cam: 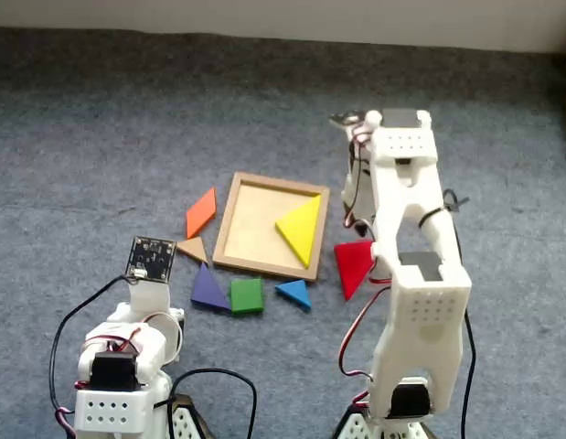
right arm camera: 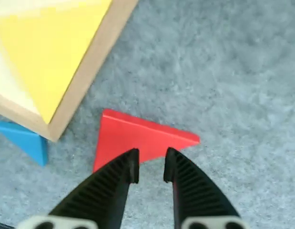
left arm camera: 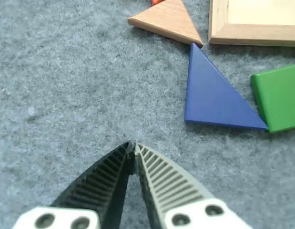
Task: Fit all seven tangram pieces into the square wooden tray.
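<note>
The square wooden tray (cam: 229, 219) lies mid-table with a yellow triangle (cam: 301, 229) inside it. Around it on the carpet lie an orange parallelogram (cam: 200, 212), a tan triangle (cam: 192, 248), a dark blue triangle (cam: 208, 289), a green square (cam: 247, 295), a small light blue triangle (cam: 294, 292) and a red triangle (cam: 353, 265). My left gripper (left arm camera: 133, 145) is shut and empty, low over bare carpet short of the dark blue triangle (left arm camera: 211, 98). My right gripper (right arm camera: 149, 164) hangs narrowly open just over the edge of the red triangle (right arm camera: 133, 136).
The right arm (cam: 406, 210) stretches over the carpet to the right of the tray and hides part of the red triangle. The left arm (cam: 141, 311) stays folded at the front left. Grey carpet covers the table; a dark strip runs along the back.
</note>
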